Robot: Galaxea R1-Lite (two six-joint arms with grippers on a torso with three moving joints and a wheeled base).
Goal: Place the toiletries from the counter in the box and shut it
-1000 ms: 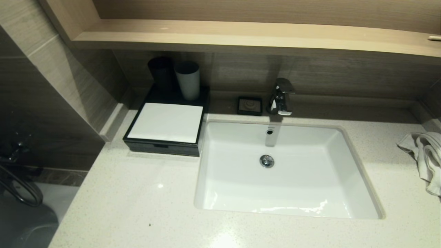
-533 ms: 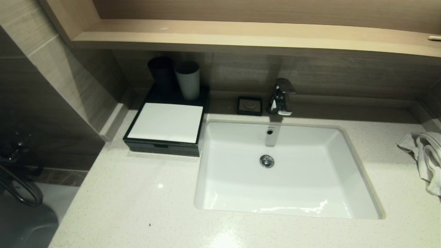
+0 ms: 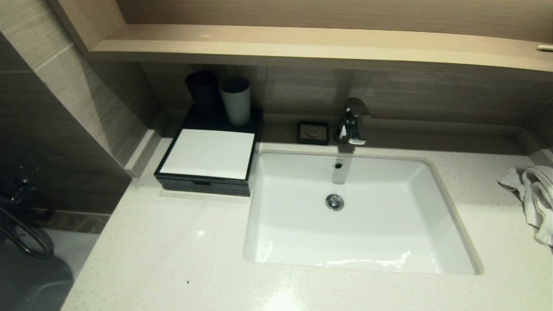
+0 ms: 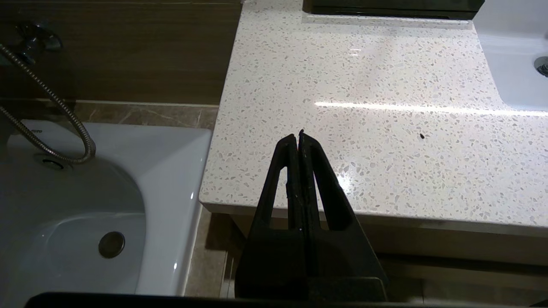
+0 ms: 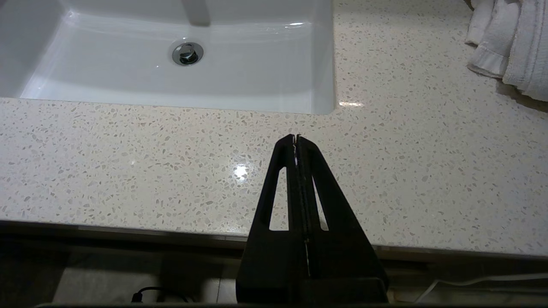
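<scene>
No text, label, brand or number can be read anywhere.

Towel (image 3: pixel 533 196) cut off at frame edge

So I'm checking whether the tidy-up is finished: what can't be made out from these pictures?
- Inside of the box: hidden by its white top panel and shut front in the head view; the left wrist view cuts it off at the frame edge.
- Toiletries: none visible in any view.
- Towel: cut off by the frame edge in the head and right wrist views.
- Small black dish: contents too small to tell.
</scene>
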